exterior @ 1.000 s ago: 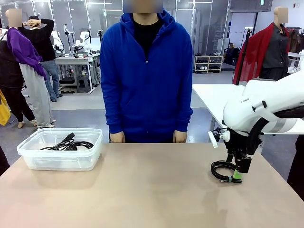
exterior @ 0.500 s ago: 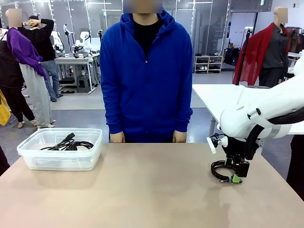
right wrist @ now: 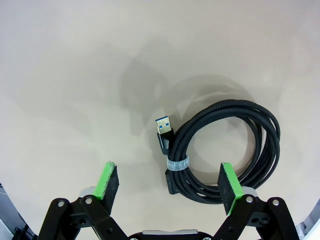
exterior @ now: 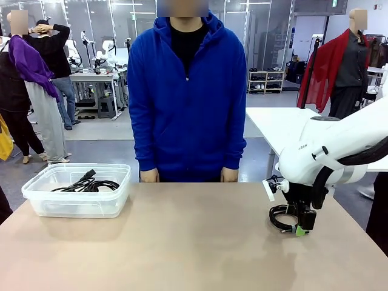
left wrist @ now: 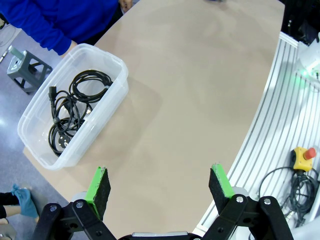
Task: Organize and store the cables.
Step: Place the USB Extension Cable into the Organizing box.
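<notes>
Over a coiled USB cable [right wrist: 227,150] on the tabletop [exterior: 182,242], the right gripper [right wrist: 169,186] hangs, jaws apart; light and limp, the coil looks best pinched at its tie [right wrist: 178,163].

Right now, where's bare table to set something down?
Free: the wide middle of the table between the bin and the coiled cable. Crowded: right edge, where the open right hand hovers over that cable.

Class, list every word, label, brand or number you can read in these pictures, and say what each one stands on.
Small dark print on the right arm's white casing: too small to read for certain.
Green sign near the ceiling: too blurred to read.
Coiled USB cable, clear plastic bin, red button: no print to be seen.
</notes>
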`<action>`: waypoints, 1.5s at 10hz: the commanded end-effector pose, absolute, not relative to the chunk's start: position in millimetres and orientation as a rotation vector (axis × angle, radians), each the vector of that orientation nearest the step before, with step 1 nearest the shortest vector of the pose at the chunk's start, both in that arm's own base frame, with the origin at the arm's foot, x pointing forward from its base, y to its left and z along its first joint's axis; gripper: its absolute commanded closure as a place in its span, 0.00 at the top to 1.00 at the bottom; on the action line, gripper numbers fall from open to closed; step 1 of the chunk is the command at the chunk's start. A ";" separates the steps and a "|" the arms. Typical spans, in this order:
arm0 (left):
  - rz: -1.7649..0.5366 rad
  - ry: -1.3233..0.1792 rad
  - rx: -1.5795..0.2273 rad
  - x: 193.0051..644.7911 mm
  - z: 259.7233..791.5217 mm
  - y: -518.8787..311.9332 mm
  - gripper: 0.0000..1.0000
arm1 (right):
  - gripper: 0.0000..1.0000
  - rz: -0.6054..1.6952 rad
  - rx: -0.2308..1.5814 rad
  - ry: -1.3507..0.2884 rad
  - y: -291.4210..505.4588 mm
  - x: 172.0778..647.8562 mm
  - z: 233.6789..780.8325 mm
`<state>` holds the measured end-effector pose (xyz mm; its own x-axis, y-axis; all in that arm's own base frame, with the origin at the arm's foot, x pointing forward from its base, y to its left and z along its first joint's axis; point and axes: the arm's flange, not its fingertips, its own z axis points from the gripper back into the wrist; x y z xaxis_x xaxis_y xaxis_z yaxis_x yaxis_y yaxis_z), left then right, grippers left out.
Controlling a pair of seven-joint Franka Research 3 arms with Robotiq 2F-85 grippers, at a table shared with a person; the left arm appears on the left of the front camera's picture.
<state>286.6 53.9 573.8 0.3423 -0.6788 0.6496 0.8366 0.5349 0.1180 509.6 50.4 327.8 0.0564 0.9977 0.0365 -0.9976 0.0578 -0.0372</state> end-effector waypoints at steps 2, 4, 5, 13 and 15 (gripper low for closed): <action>-0.994 -0.712 -0.255 285.3 575.4 51.9 1.00 | 1.00 1.498 -0.046 -0.041 49.5 513.0 316.3; -0.994 -0.712 -0.255 285.3 575.4 51.9 1.00 | 1.00 1.497 -0.030 -0.034 48.5 514.6 308.8; -0.994 -0.712 -0.255 285.3 575.4 51.9 1.00 | 1.00 1.500 -0.027 -0.033 49.1 514.9 306.0; -0.994 -0.712 -0.255 285.3 575.4 51.9 1.00 | 0.46 1.489 -0.031 -0.021 47.3 518.4 299.6; -0.994 -0.712 -0.255 285.3 575.4 51.9 1.00 | 0.26 1.488 -0.034 -0.024 47.4 518.6 301.8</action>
<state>286.6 53.9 573.8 0.3423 -0.6788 0.6496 0.8366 0.5349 0.1180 515.6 45.1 302.0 0.0615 0.9979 0.0212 -0.9979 0.0619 -0.0191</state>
